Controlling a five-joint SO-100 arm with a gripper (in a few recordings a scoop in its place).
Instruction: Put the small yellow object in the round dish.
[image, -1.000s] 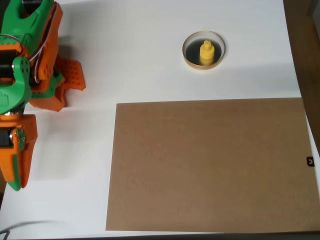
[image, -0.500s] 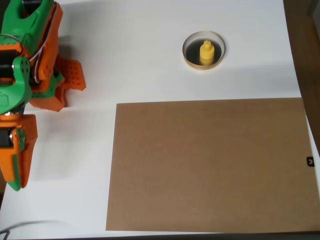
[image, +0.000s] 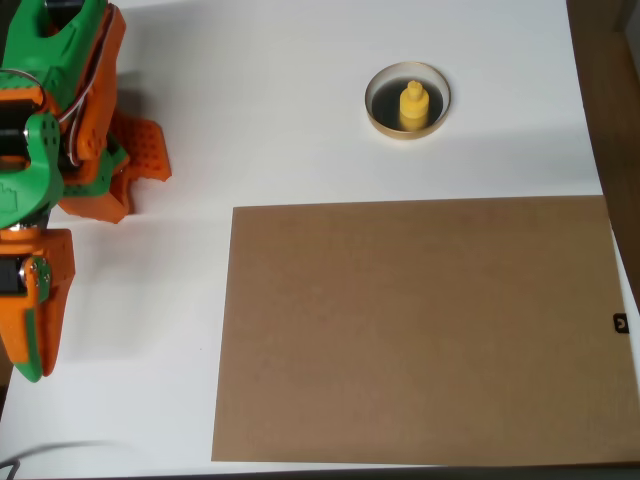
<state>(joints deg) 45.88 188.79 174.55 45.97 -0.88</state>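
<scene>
Its jaws shut, tool (image: 135, 170) far from dish-held small yellow object (image: 413, 105).

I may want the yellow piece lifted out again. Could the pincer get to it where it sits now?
Probably yes. The yellow piece stands upright in the dish, knob up, nothing over it. Bare table lies between it and the pincer at the left. Reach itself can't be judged.

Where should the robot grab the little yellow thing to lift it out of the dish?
Probably by the narrow knob on top of the yellow piece, coming straight down. It stands upright inside the dish, whose rim would likely block fingers coming from the side.
</scene>
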